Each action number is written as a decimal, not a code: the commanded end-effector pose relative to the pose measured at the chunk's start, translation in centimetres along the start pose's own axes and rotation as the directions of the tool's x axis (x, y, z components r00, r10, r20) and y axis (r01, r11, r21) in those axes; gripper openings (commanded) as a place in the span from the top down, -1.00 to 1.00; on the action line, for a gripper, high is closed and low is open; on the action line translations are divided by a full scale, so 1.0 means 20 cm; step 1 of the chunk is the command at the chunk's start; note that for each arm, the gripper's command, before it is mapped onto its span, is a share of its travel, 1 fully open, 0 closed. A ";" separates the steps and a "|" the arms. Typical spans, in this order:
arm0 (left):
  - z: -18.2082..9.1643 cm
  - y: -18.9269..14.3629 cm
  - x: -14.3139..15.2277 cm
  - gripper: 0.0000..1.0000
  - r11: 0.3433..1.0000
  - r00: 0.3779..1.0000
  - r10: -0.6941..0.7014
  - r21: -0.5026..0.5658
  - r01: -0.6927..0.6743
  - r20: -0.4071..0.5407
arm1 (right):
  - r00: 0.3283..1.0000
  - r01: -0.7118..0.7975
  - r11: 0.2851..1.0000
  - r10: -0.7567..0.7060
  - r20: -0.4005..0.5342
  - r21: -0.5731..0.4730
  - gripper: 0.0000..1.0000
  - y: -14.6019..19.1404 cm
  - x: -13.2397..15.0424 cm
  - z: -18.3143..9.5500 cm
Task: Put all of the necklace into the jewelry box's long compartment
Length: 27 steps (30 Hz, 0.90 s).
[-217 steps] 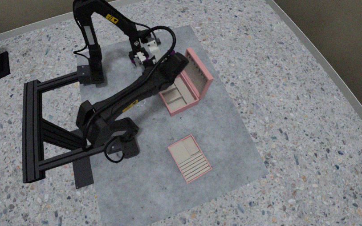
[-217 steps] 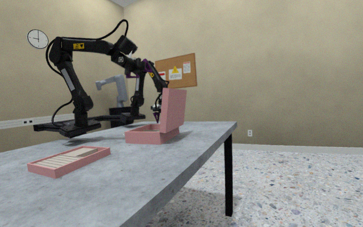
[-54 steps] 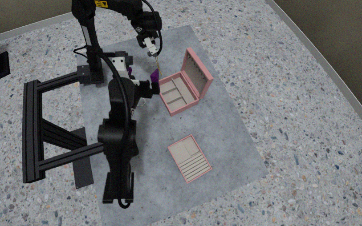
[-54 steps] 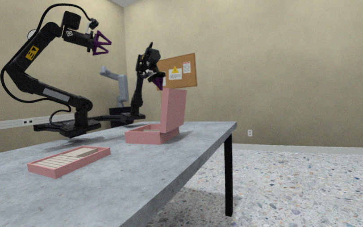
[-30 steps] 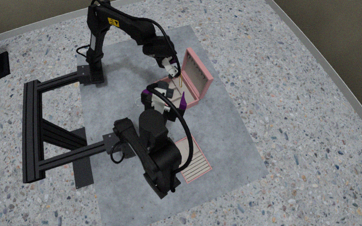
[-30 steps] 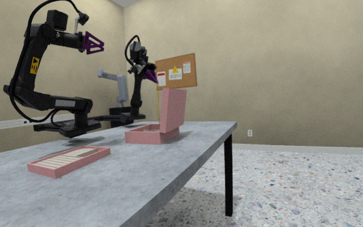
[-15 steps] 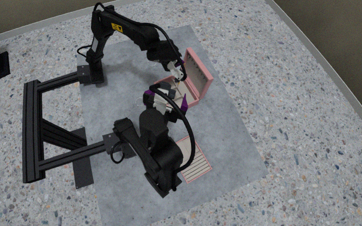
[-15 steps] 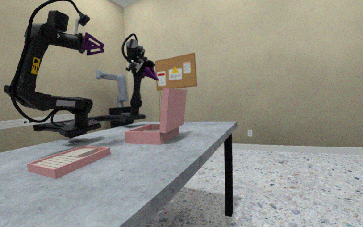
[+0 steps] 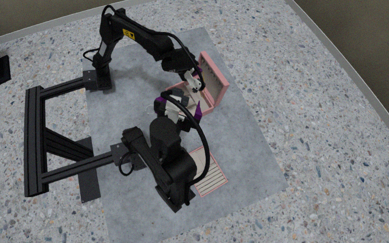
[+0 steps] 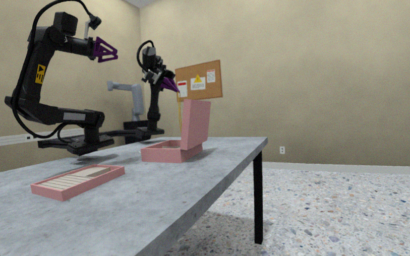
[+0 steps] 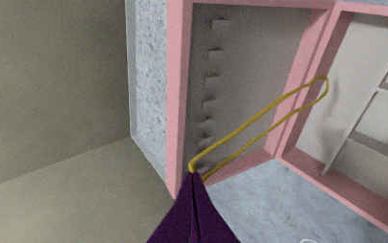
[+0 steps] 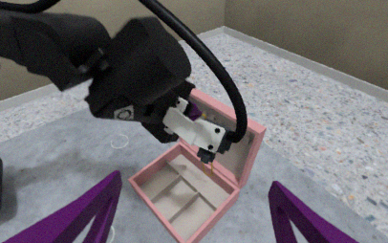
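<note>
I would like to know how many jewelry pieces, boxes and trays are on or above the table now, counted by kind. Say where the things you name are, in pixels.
Necklace (image 10: pixel 180 116) (image 11: pixel 253 117): 1
Bangles (image 12: pixel 119 141): 2
Jewelry box (image 9: pixel 209 110) (image 10: pixel 162 155) (image 11: pixel 342 188) (image 12: pixel 158 214): 1
Tray (image 9: pixel 215 189) (image 10: pixel 82 187): 1
Total: 5

On the tabletop (image 9: pixel 244 169) (image 10: pixel 199 175) (image 11: pixel 266 206) (image 12: pixel 36 158), the raised lid (image 9: pixel 221 87) (image 10: pixel 196 124) (image 11: pixel 177 96) (image 12: pixel 253 153) blocks you from the far edge. Above the box (image 9: pixel 205 113) (image 10: pixel 162 155) (image 11: pixel 361 198) (image 12: pixel 223 206), both arms make the space crowded. You have a passage along the far edge, between the lid and the far right corner, beside the tray (image 9: pixel 219 169) (image 10: pixel 88 186).
</note>
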<state>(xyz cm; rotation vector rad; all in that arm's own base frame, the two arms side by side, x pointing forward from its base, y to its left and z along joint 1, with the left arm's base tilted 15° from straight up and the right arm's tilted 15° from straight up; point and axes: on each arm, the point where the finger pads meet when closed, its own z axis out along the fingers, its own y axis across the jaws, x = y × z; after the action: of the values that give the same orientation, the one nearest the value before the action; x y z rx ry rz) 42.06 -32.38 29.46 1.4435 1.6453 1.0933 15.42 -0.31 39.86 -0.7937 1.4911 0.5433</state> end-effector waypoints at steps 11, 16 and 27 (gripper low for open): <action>0.13 -0.08 -0.02 1.00 0.998 0.999 -0.045 -0.046 0.046 0.025 | 0.998 0.047 0.999 -0.047 -0.034 0.003 -1.00 0.00 0.03 0.01; 0.16 -0.15 -0.01 1.00 1.000 1.000 -0.011 -0.028 0.012 0.007 | 0.998 0.047 0.999 -0.047 -0.034 0.003 -1.00 0.00 0.03 0.01; 0.15 -0.12 -0.02 1.00 0.999 1.000 -0.028 -0.035 0.029 0.013 | 0.998 0.047 0.999 -0.047 -0.034 0.003 -1.00 0.00 0.03 0.01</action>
<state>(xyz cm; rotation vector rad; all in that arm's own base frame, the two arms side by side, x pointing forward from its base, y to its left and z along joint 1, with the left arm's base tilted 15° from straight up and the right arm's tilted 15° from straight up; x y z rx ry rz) 43.82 -31.44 23.59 1.4882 1.6501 1.1374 15.43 -0.31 39.85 -0.7937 1.4912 0.5428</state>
